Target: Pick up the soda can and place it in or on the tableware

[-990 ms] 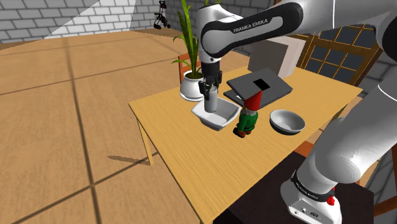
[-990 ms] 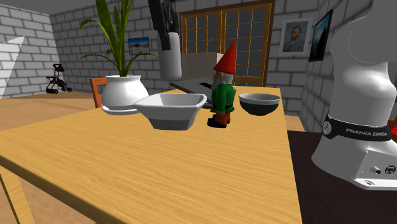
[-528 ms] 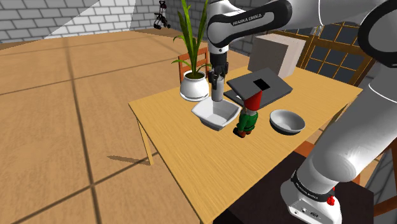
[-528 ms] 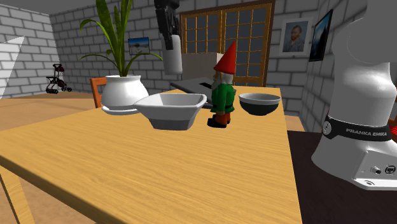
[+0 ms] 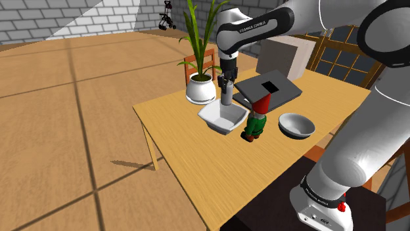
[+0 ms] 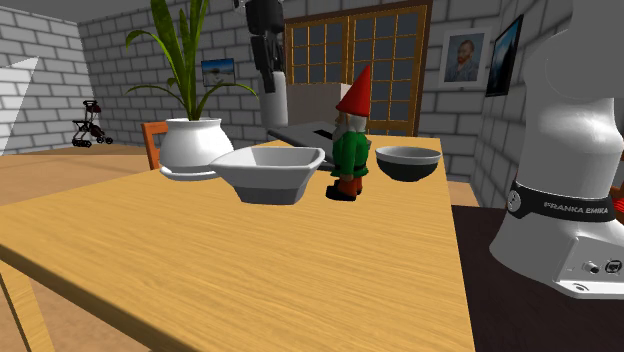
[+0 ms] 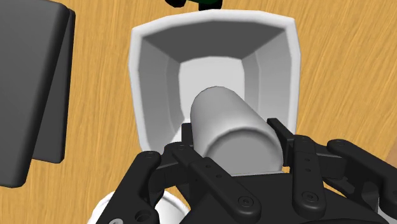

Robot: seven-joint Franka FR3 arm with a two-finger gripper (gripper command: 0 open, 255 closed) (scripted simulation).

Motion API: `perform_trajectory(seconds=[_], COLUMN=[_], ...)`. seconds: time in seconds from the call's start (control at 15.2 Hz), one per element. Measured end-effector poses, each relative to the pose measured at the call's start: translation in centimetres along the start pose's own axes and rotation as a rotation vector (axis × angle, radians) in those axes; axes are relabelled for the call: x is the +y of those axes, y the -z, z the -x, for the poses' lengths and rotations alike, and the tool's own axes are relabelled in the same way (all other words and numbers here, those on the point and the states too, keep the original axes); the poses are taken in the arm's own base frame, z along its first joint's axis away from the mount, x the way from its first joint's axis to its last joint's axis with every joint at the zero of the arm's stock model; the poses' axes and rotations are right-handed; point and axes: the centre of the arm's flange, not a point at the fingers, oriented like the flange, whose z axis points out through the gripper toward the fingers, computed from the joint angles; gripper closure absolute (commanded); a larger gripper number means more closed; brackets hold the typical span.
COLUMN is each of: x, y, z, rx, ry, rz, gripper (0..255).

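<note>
1. Clamping a pale grey soda can [image 7: 232, 130] from both sides, the black fingers [image 7: 282, 133] press on its upper part, and the can's body runs out past their tips, upright.
2. The gripper [image 5: 226, 84] points straight down at the end of the white arm, with the can [image 5: 225, 98] hanging below it.
3. Beyond the fingertips, in line with the can, lies a white square bowl [image 7: 159, 76]; the wrist view looks down the can into its hollow.
4. In the second exterior view the can [image 6: 273, 97] hangs under the gripper [image 6: 266, 52], its lower end above the rim of the bowl [image 6: 268, 172] and not touching it.
5. The bowl [image 5: 211, 118] stands on a wooden table [image 5: 197, 170].
6. A gnome [image 5: 256, 118] in a red hat and green coat stands just beside the bowl, off to one side of the fingers.
7. A round grey bowl [image 5: 296, 125] sits past the gnome, farther from the fingers.
8. A dark flat slab [image 7: 32, 95] lies on the table near the white bowl, to the other side of the fingers.
9. A white pot [image 5: 200, 88] with a tall green plant stands near the bowl, beside the gripper.
</note>
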Motion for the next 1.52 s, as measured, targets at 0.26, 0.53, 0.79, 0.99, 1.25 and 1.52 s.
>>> perform_trajectory(seconds=[0.26,0.53,0.79,0.99,1.25,1.52], x=[-0.1,-0.1,-0.3,-0.4,-0.4,-0.3], y=[-1.9,-4.1,-6.2,-6.7,-6.7,-6.7], z=[0.0,-0.4,-0.6,-0.6,-0.6,-0.6], rx=[0.0,0.0,0.0,0.0,0.0,0.001], ry=[0.0,0.0,0.0,0.0,0.0,0.0], rz=[0.0,0.0,0.0,0.0,0.0,0.0], gripper=[255,255,255,255,255,0])
